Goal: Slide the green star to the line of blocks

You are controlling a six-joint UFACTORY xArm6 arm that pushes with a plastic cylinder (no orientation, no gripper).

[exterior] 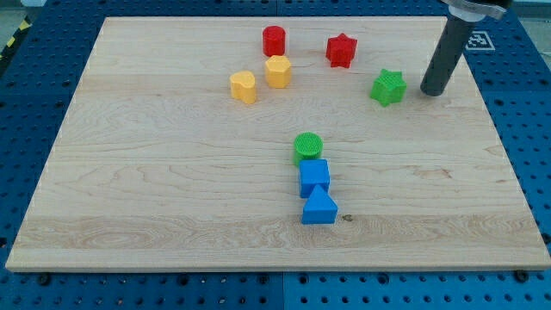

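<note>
The green star [388,87] lies at the view's upper right on the wooden board [155,189]. My tip [432,91] rests on the board just to the right of the star, with a small gap between them. The line of blocks runs down the middle of the board: a green cylinder [307,147] at its top, a blue cube [314,177] below it, and a blue triangular block [318,208] at its bottom. The line lies below and to the left of the star.
A red cylinder [274,40] and a red star [341,50] sit near the view's top. Two yellow blocks [278,71] [244,86] lie to the left of the green star. Blue pegboard [534,129] surrounds the board.
</note>
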